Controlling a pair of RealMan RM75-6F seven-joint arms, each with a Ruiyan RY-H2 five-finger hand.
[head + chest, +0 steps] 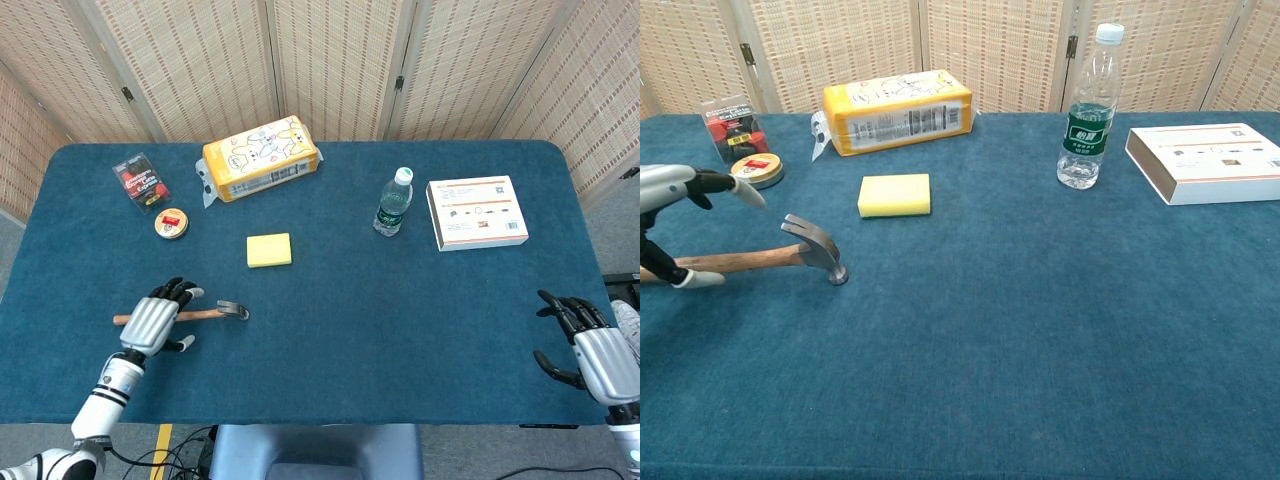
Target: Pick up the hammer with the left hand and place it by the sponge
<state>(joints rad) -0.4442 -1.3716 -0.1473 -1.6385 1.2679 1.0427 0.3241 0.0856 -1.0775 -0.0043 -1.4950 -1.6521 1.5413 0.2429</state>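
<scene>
A hammer (215, 313) (790, 256) with a wooden handle and grey steel head lies flat on the blue table, handle pointing left. My left hand (157, 315) (675, 210) hovers over the middle of the handle, fingers spread apart and holding nothing. The yellow sponge (269, 249) (894, 194) lies further back, to the right of the hammer's head. My right hand (592, 349) is held open above the table's front right edge, seen only in the head view.
A yellow package (261, 157) stands at the back, a round tin (171, 222) and a red-black pack (141, 180) at the back left. A water bottle (393, 202) and a white box (477, 212) sit to the right.
</scene>
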